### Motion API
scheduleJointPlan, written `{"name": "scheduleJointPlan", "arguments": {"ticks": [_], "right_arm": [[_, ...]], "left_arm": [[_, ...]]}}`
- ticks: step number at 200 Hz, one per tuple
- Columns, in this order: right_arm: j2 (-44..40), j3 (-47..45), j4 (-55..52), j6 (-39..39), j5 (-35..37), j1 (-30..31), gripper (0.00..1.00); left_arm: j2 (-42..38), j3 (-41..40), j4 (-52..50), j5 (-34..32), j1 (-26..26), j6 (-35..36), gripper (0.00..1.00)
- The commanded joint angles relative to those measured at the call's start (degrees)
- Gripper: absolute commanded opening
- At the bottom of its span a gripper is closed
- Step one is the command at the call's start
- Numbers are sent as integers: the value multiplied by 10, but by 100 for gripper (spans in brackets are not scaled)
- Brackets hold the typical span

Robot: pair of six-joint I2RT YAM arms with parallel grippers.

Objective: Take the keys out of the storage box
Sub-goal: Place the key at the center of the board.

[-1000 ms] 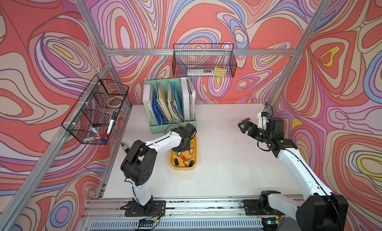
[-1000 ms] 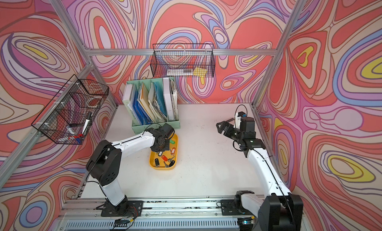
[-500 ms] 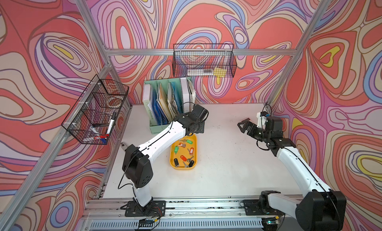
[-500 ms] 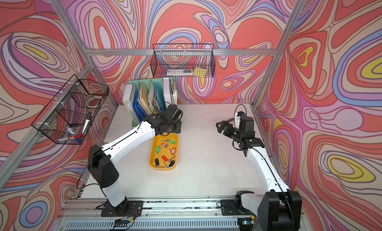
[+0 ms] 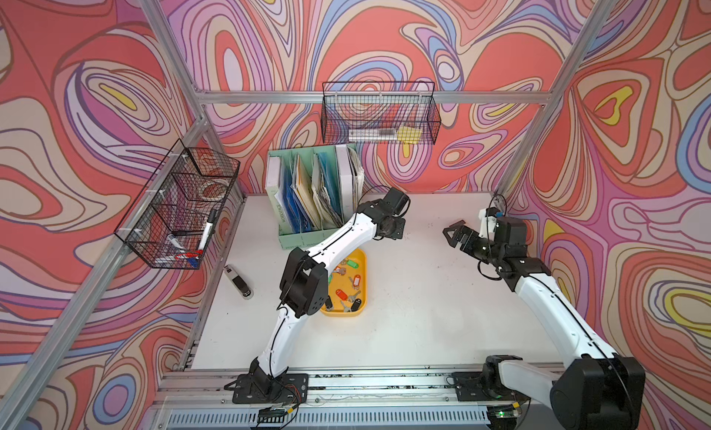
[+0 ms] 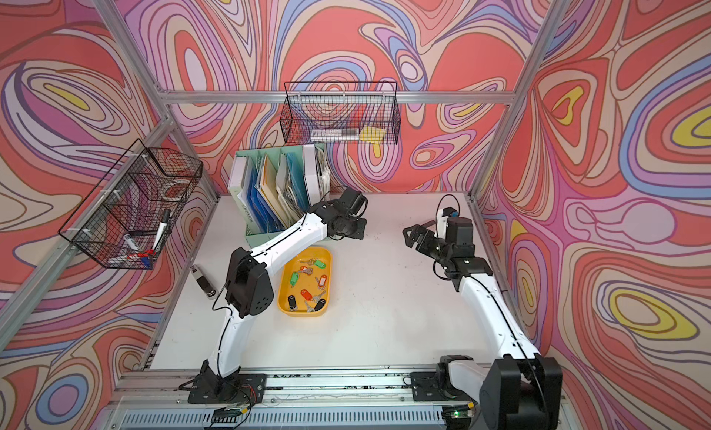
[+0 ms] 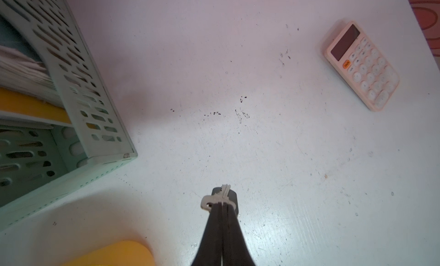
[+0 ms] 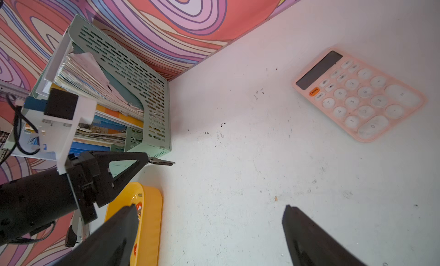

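Lining 3 sides, swirled wallpaper [image 5: 365, 31], scuffed white table [image 5: 423, 312], pink calculator [image 7: 362, 64]

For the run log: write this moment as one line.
left gripper: shut on key, over table, outside yellow tray | right gripper: open, empty | other keys: in tray

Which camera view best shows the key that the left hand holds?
The left wrist view: the key, with its black tag, is close-up, pinched in the left hand. The right wrist view shows the key small and side-on. In both top views it cannot be made out.
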Motion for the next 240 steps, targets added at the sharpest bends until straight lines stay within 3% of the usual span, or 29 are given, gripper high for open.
{"name": "scheduleJointPlan", "arguments": {"ticks": [1,100,142,183,240], "right_arm": [[-14,-11,-1,3,7,-1,98],[-22,-15,-2,4,8,-1,98],[-19,-16,-4,0,12,0,98],[-21,-6,-18,-21,21,-1,98],[-42,1,-21,-54,18,-1,98]], "left_arm": [[27,21,4,-4,-2,15,0],[119,61,29,46,3,5,2],[115,61,34,63,4,1,19],[73,47,27,33,4,9,37],[-63,-74,92,-10,4,22,62]]}}
